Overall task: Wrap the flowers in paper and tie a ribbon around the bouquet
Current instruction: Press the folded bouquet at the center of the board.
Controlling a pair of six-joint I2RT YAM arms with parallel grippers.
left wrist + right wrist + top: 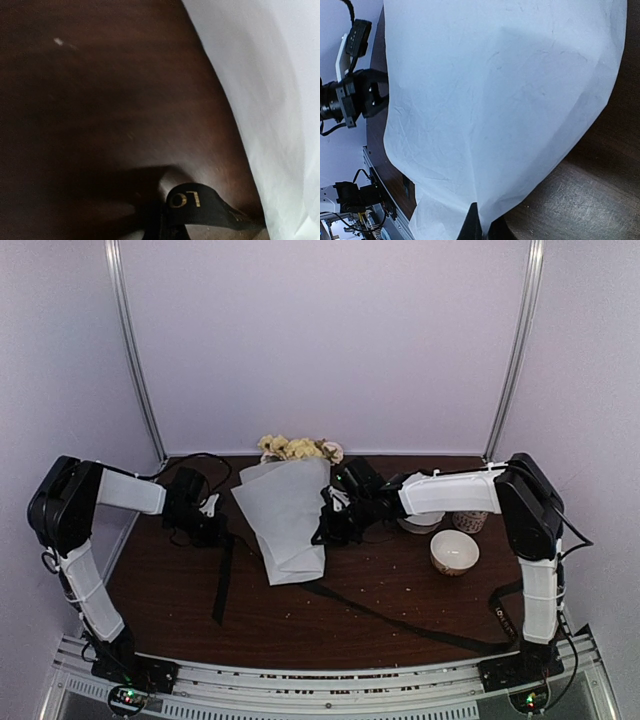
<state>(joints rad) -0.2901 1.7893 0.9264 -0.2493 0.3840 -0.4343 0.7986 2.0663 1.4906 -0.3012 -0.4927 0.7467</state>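
Note:
The flowers point(298, 448) lie at the back of the table, their yellow blooms sticking out of the top of the paper point(285, 515), which is folded over the stems as a bouquet. My left gripper point(215, 528) sits just left of the paper, shut on the ribbon point(192, 205). The ribbon shows gold letters and hangs toward the front edge point(222, 590). My right gripper point(325, 525) is at the paper's right edge. In the right wrist view it is shut on the paper point(495, 100), which gathers to a point at the fingertips point(472, 225). The stems are hidden.
The ribbon's other length point(400, 620) runs from under the paper to the front right. A patterned bowl point(454, 552), a small cup point(470, 520) and a white bowl point(420, 524) stand at the right. Crumbs dot the dark wooden table point(330, 630).

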